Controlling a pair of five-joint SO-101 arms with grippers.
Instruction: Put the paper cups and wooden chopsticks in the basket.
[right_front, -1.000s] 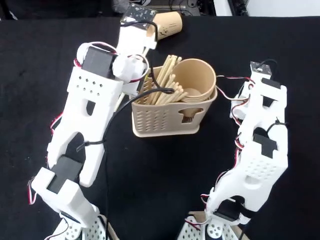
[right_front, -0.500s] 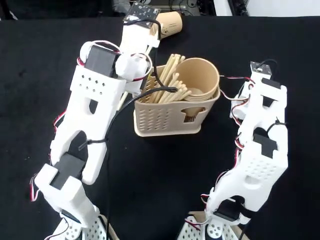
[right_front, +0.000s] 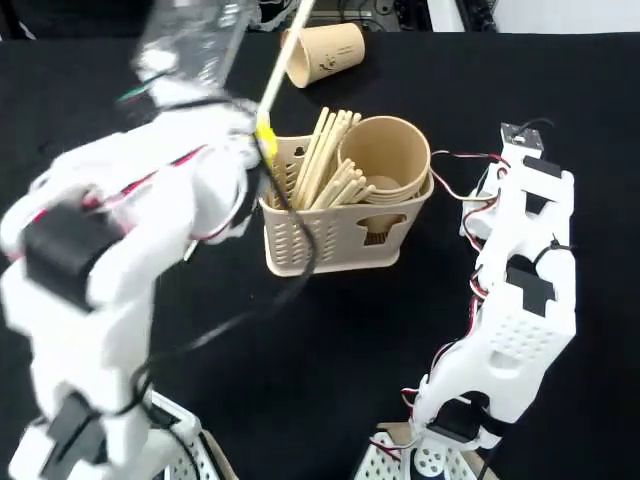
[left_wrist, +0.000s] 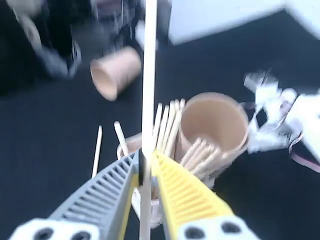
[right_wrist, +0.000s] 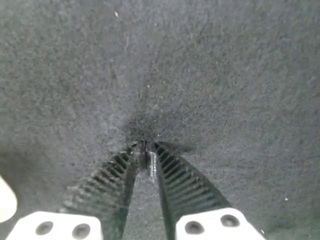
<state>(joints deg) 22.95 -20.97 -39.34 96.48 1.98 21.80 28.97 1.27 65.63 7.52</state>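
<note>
the left arm (right_front: 110, 250) is a blur in the high view, its outline hard to trace. the wooden chopstick (left_wrist: 148, 75) pinched in the left gripper (left_wrist: 145, 161) is cut off at both ends. the basket (right_front: 330, 240) wall hides the lower ends of the bundled chopsticks (right_front: 325, 165), and the number of paper cups (right_front: 385, 160) nested there cannot be told.

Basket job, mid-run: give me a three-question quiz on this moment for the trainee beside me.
1. True or false: the left gripper is shut on a chopstick.
2. The paper cup on the table beyond the basket is: A upright; B lying on its side; C crushed flat.
3. Fill in: the right gripper is shut, low over the black ____.
Key: 1 true; 2 B; 3 table.
</note>
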